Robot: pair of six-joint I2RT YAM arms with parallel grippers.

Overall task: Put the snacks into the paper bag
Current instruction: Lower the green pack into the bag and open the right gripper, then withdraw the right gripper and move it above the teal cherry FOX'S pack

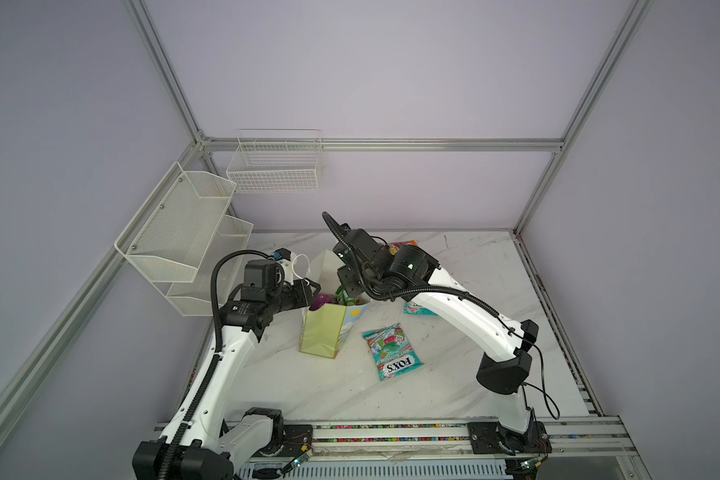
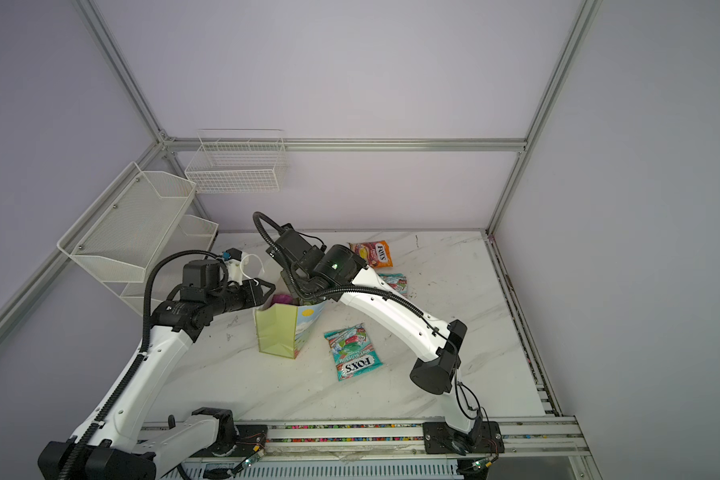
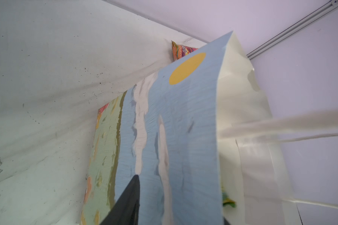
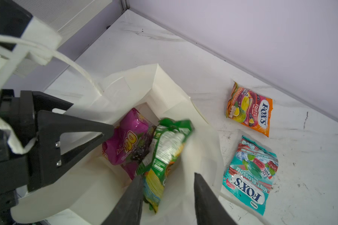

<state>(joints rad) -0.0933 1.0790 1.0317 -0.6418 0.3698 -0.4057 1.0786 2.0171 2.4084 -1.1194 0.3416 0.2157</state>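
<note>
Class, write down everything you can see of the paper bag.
The paper bag stands upright on the marble table, mouth open. Its sides are pale yellow-green, its faces are printed with blue sky, white clouds and a yellow sun, and its inside is white, with white cord handles. The paper looks stiff and lightly creased. The left gripper straddles one wall at the rim, one finger inside and one outside. A magenta packet and a green packet are inside.

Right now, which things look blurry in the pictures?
Right wrist view: the green packet is smeared, while the orange packet and teal packet look sharp. Left wrist view: the cord handle on the paper bag is a soft streak near the lens.
</note>
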